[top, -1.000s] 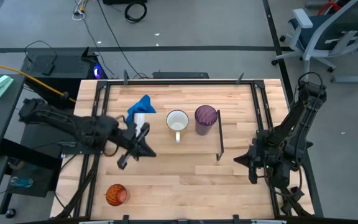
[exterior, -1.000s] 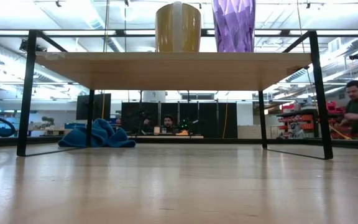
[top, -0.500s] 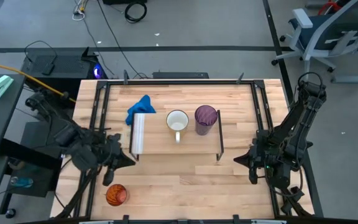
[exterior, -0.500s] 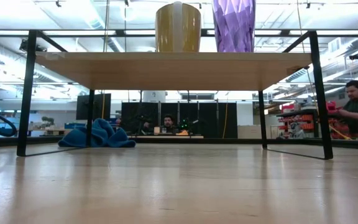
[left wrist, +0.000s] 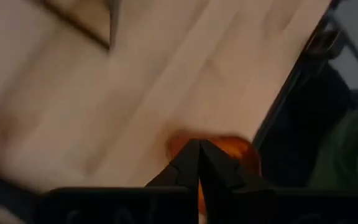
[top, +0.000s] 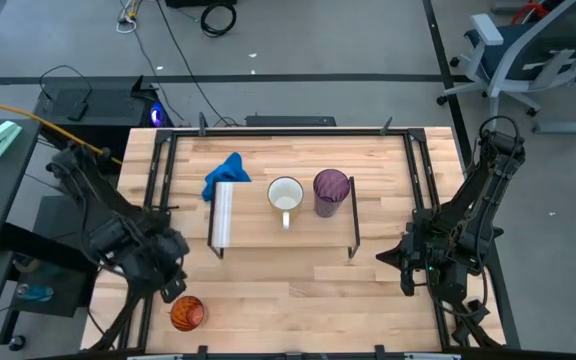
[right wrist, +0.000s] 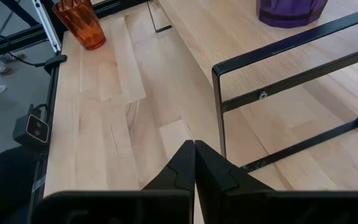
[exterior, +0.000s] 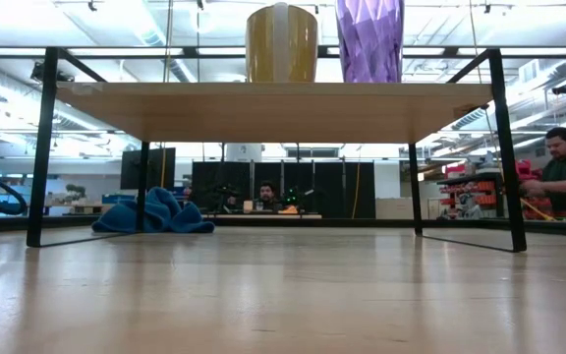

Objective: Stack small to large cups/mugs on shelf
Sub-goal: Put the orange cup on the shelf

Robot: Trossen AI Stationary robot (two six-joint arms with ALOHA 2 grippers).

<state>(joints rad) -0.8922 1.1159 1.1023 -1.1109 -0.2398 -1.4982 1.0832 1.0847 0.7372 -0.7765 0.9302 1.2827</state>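
3 vessels: white handled mug [top: 286, 195] and tall purple translucent tumbler [top: 331, 189] side by side on the low light-wood shelf [top: 268, 232], small orange translucent cup [top: 187, 313] off it near the table's front-left corner. 2 grippers, both w/ fingers closed, empty: left gripper [left wrist: 198, 151] well above the table, near the cup; right gripper [right wrist: 194, 149] off the shelf's right end. Blue crumpled cloth [top: 224, 169] lies behind the shelf's left end.

No text, label, brand, number or sign can be read in any of the views: not on the cups, not on the shelf, not on the worktop, and not in the room behind it.

Both arms were dark, jointed and cable-draped; each black two-finger gripper [left wrist: 199, 163] [right wrist: 195, 163] ended in tapered, wedge-shaped matte fingertips.
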